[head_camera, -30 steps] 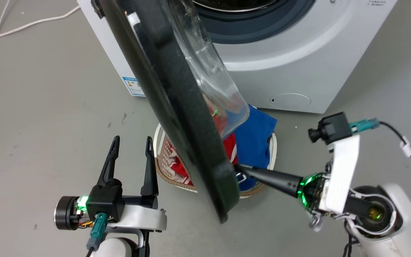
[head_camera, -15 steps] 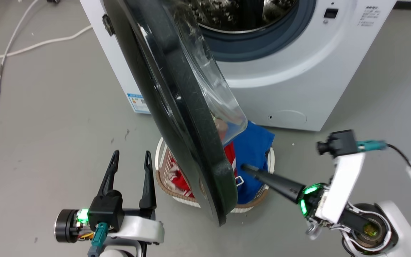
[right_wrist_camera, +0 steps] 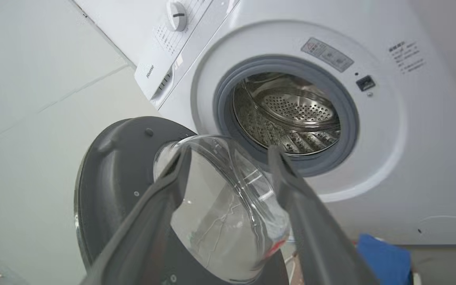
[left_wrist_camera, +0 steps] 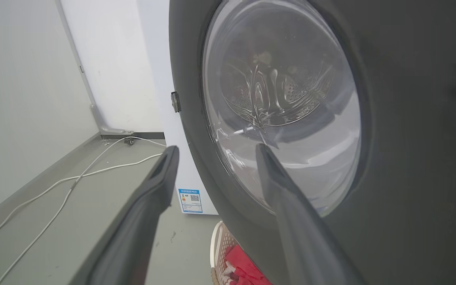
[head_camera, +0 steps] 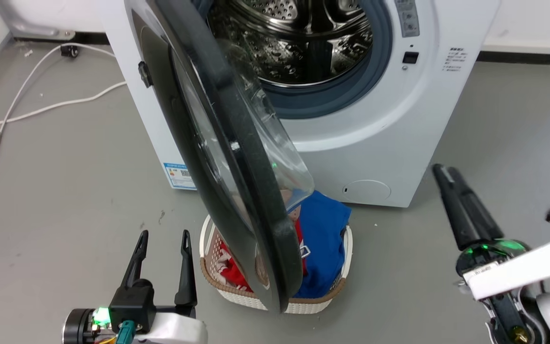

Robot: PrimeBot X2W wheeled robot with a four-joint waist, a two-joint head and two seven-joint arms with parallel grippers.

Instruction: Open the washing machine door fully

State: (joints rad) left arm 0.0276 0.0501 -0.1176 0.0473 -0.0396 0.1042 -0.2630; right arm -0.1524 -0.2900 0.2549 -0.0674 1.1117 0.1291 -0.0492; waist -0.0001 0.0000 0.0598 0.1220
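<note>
The white washing machine (head_camera: 375, 134) stands ahead with its steel drum (head_camera: 303, 43) uncovered. The washing machine door (head_camera: 251, 191), a black disc with a clear glass bowl (head_camera: 280, 157), stands swung out on its left hinge, edge-on to the head view. My left gripper (head_camera: 163, 239) is open at the lower left, just outside the door's outer face (left_wrist_camera: 410, 118), and touches nothing. My right gripper (head_camera: 439, 171) is off to the right, well apart from the door, pointing up. In the right wrist view my right gripper (right_wrist_camera: 228, 152) stands open and empty, facing the door's inner side (right_wrist_camera: 109, 166).
A woven laundry basket (head_camera: 303, 306) with blue cloth (head_camera: 322, 229) and red cloth sits on the floor under the door's lower edge. White cables (head_camera: 41, 110) run over the grey floor at the left. A white wall lies behind the machine.
My right gripper has left the door's lower inner edge and drawn back to the right, now pointing up. The head camera has tilted up, showing more of the drum. The left gripper has held still.
</note>
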